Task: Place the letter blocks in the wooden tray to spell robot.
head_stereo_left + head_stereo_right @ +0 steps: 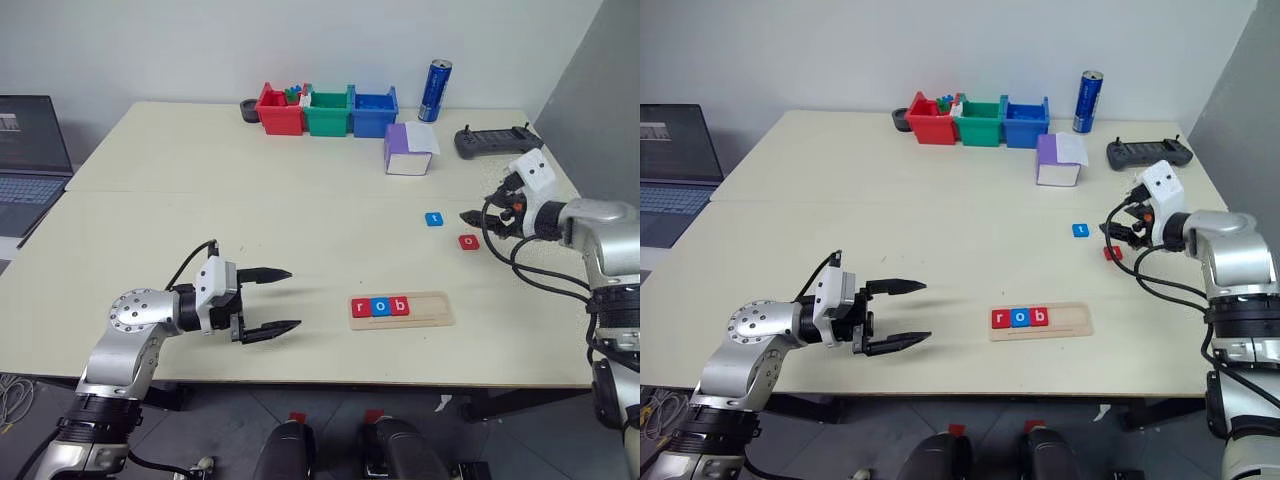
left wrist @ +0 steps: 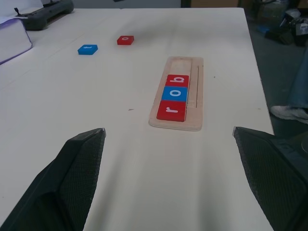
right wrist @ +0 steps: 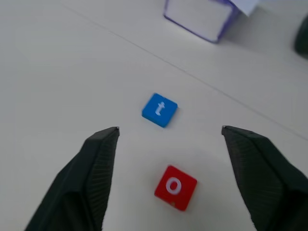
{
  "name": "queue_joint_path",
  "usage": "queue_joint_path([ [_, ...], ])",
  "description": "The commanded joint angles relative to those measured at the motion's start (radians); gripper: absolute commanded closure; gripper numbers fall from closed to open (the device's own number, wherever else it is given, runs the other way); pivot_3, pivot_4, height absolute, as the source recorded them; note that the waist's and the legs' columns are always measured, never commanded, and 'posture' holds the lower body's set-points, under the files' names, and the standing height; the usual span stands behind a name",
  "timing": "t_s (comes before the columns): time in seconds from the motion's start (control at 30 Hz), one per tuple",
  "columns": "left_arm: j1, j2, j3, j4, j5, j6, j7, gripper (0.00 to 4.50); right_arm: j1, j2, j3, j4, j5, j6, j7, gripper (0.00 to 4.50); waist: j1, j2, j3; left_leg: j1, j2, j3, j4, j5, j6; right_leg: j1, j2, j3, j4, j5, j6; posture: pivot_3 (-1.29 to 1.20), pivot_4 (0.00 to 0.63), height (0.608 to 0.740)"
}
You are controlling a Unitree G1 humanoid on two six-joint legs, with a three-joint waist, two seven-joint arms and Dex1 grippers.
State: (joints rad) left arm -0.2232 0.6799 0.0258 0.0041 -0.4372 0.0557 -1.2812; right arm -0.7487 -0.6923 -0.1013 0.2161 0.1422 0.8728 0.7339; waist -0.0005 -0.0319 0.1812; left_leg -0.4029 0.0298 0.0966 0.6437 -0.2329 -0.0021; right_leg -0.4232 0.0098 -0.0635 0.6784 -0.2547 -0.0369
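Wooden tray [image 1: 402,310] lies near the front edge of the table [image 1: 200,200], right of centre. 3 letter blocks sit in its groove, touching: red r [image 1: 361,307], blue o [image 1: 380,306], red b [image 1: 399,305]; the tray's right part is bare. 2 more blocks lie loose on the table toward the right edge: blue t [image 1: 434,219] and red o [image 1: 468,242], near each other but apart.

Left hand [image 1: 282,300] hovers near the front edge, left of the tray, fingers spread wide, holding nothing. Right hand [image 3: 166,130] is by the right edge over the loose blocks, fingers wide, nothing in them; red o lies between the fingertips in the right wrist view.

Along the back edge: red, green, blue bins [image 1: 327,110], a blue can [image 1: 435,91], purple-and-white box [image 1: 408,150], black controller [image 1: 497,140].
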Motion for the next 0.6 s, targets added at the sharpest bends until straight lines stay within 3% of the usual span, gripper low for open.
queue_joint_path([
  [0.03,-0.018,0.001,0.001,-0.009,-0.002,-0.016,-0.011,0.0,0.011,0.014,-0.065,-0.116,0.038,0.119,-0.08,0.06,-0.001,0.0,0.0,0.0,0.0,0.0,0.0,0.0,0.0,0.0,0.0,0.0,0.0,0.0,0.0,0.0,0.15,0.74],
  [0.33,-0.048,-0.014,-0.015,0.018,0.009,-0.022,-0.022,0.0,-0.024,0.153,-0.146,-0.004,0.013,0.15,-0.348,0.06,-0.006,0.0,0.0,0.001,0.0,0.0,-0.001,0.0,0.0,0.0,0.001,0.0,0.001,0.0,0.0,0.0,0.15,0.74],
  [0.6,-0.049,-0.011,-0.015,0.009,0.007,-0.016,-0.019,0.0,-0.02,0.217,-0.127,0.061,0.016,0.091,-0.424,0.06,-0.006,0.0,0.0,0.001,0.0,0.0,-0.001,0.0,0.0,0.0,0.001,0.0,0.001,0.0,0.0,0.0,0.15,0.74],
])
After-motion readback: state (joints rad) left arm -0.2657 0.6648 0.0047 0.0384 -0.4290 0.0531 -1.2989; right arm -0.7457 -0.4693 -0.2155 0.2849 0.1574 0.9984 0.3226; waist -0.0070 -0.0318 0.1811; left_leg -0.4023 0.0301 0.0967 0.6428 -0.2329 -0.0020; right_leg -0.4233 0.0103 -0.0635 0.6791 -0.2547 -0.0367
